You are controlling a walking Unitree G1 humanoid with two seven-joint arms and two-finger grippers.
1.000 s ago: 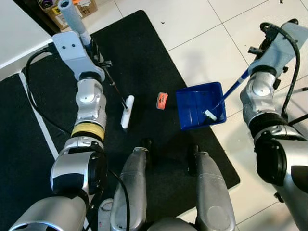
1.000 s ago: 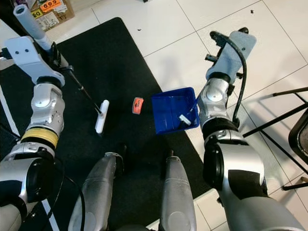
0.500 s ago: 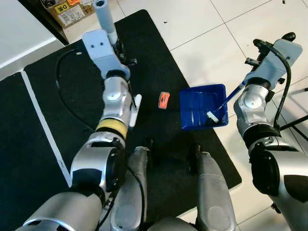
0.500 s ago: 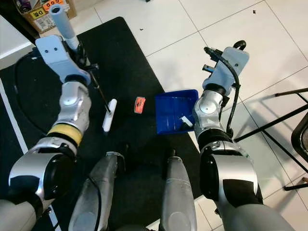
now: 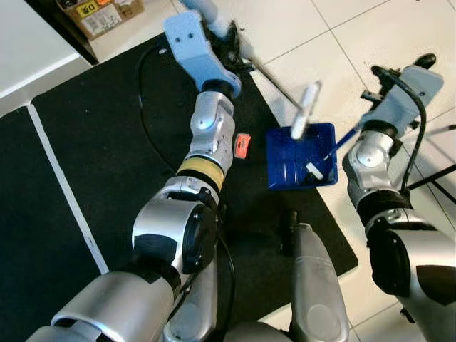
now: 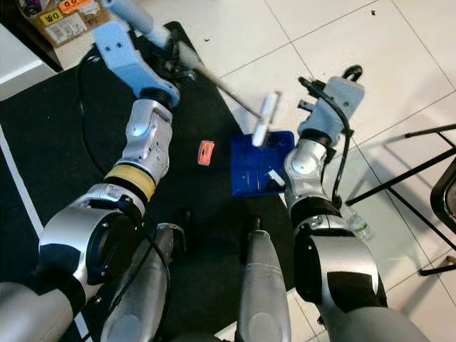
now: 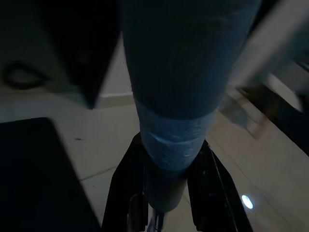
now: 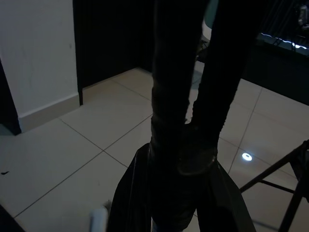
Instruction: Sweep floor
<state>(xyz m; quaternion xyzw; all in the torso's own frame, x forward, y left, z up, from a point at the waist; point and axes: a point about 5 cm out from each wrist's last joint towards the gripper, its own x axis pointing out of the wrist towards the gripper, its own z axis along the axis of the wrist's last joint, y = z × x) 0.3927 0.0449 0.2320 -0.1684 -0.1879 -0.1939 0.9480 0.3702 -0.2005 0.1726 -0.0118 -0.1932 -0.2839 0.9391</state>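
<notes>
The left gripper (image 7: 164,183) is reached far forward over the black mat (image 5: 107,142), and its fingers (image 7: 123,183) are clamped on the grey handle of the broom (image 5: 274,75). From those fingers the thin shaft runs out over the white tiled floor (image 5: 313,50) to the white brush head (image 5: 305,110), which is lifted and tilted above the far rim of the blue dustpan (image 5: 285,160).

The right gripper (image 8: 174,193) holds the dustpan's long handle (image 5: 343,135), its fingers (image 8: 130,193) closed around the dark grip in the right wrist view. The handle slopes down from these fingers into the pan, which lies flat at the edge of the mat, partly over the tiles. A small white piece (image 5: 312,169) lies inside the pan near its right wall.

A small orange scrap (image 5: 242,144) lies on the mat just beside the dustpan's left side, apart from it, below and to the left of the raised brush head. A cardboard box (image 5: 100,11) stands beyond the mat's far corner. A clear bottle (image 6: 358,224) lies on the tiles close to the right arm, and black chair legs (image 6: 406,167) cross the floor further right.
</notes>
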